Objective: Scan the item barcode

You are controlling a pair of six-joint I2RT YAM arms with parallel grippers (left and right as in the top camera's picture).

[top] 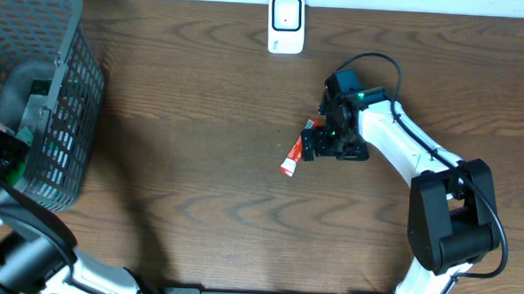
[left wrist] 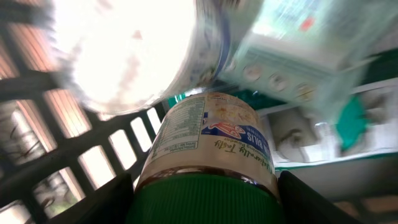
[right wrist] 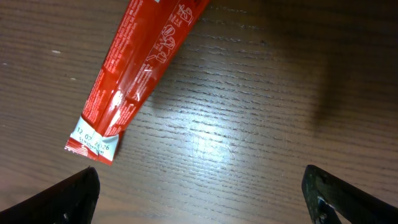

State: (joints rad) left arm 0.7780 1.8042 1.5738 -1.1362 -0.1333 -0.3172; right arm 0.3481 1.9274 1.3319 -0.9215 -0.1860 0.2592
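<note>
On the right of the table [top: 202, 91], my right arm is standing folded toward the middle, its right claw [right wrist: 202, 190] hanging wide open and empty just over the red packet [right wrist: 137, 68]. The packet is lying flat on the wood, well apart from the white scanner [top: 285, 24]. My left arm is sitting inside the basket [top: 70, 77]. Only the left wrist view is showing my left claw [left wrist: 208, 202] flanking a green-lidded jar [left wrist: 208, 134]; it is gripping the jar.

Two arms posed well apart.
The right arm [top: 395, 139] bends inward, right gripper [right wrist: 202, 199] facing down with jaws spread wide and holding nothing. The left arm [top: 88, 277] reaches forward, left gripper [left wrist: 205, 208] jaws parted, gripping a jar.
</note>
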